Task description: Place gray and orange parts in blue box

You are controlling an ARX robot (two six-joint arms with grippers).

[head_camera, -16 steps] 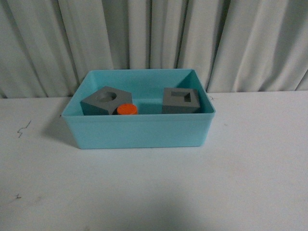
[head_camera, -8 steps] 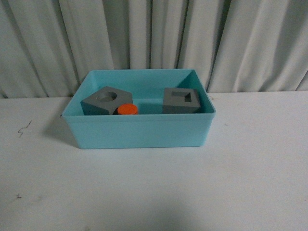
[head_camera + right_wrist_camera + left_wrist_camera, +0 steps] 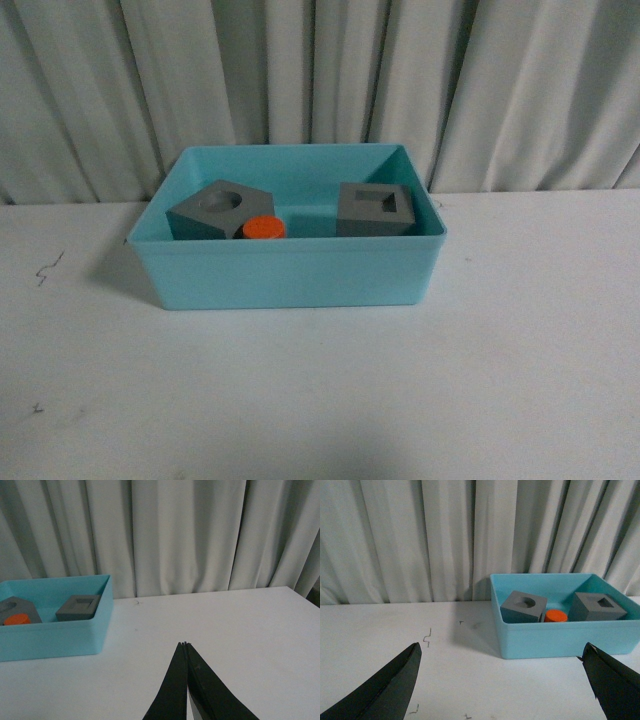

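Note:
The blue box (image 3: 290,275) stands on the white table near the curtain. Inside it sit the gray cube with a round recess (image 3: 215,210), the gray cube with a square recess (image 3: 376,209) and the orange cylinder (image 3: 264,228) between them, close to the round-recess cube. The left wrist view shows the box (image 3: 555,640), both cubes (image 3: 524,606) (image 3: 597,606) and the cylinder (image 3: 555,615). My left gripper (image 3: 502,655) is open and empty, above the table short of the box. My right gripper (image 3: 184,644) is shut and empty, well to the side of the box (image 3: 50,637). Neither arm shows in the front view.
A pleated white curtain (image 3: 320,80) hangs right behind the box. The white table (image 3: 320,400) carries a few small dark marks (image 3: 45,270) on its left side.

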